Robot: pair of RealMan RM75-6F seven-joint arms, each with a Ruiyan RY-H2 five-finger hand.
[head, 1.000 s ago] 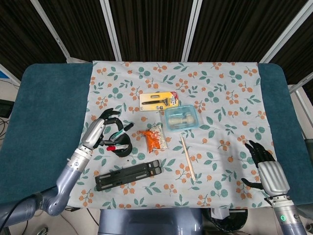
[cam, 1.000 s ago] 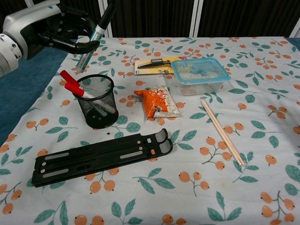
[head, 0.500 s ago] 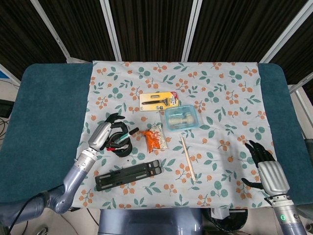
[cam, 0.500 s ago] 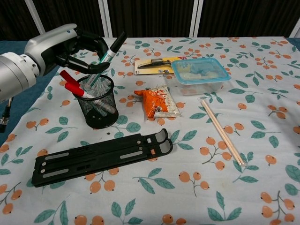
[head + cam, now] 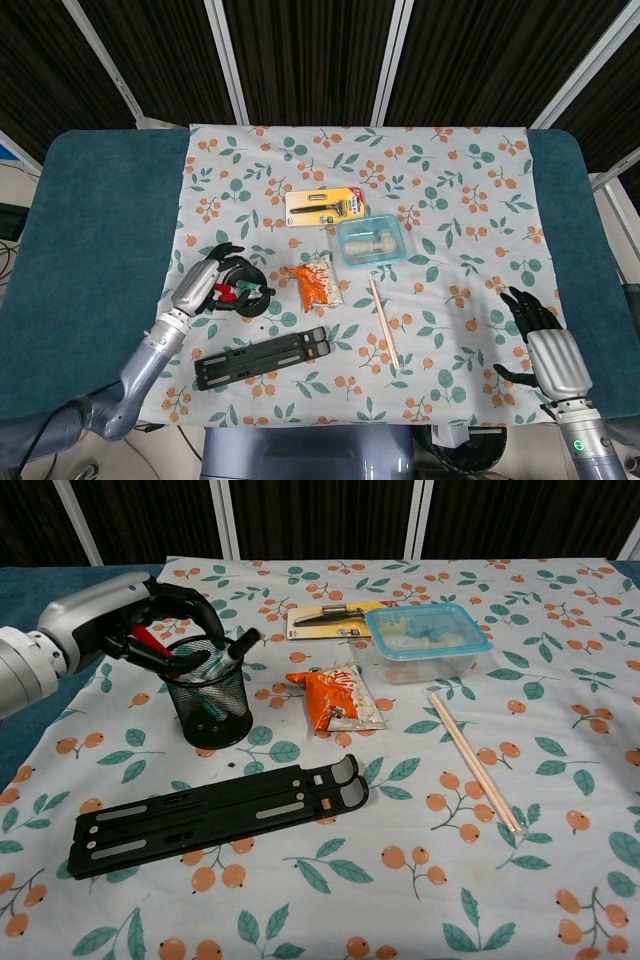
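Your left hand (image 5: 130,630) sits over the mesh pen cup (image 5: 212,695), fingers curled round a green-banded marker (image 5: 222,660) whose tip is already inside, leaning on the rim. Your right hand (image 5: 545,345) rests open at the counter's (image 5: 90,220) near edge, holding nothing.

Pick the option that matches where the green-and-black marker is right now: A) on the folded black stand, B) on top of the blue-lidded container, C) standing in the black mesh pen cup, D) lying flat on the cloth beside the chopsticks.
C: the marker leans inside the mesh pen cup, with the left hand right over the cup's rim.
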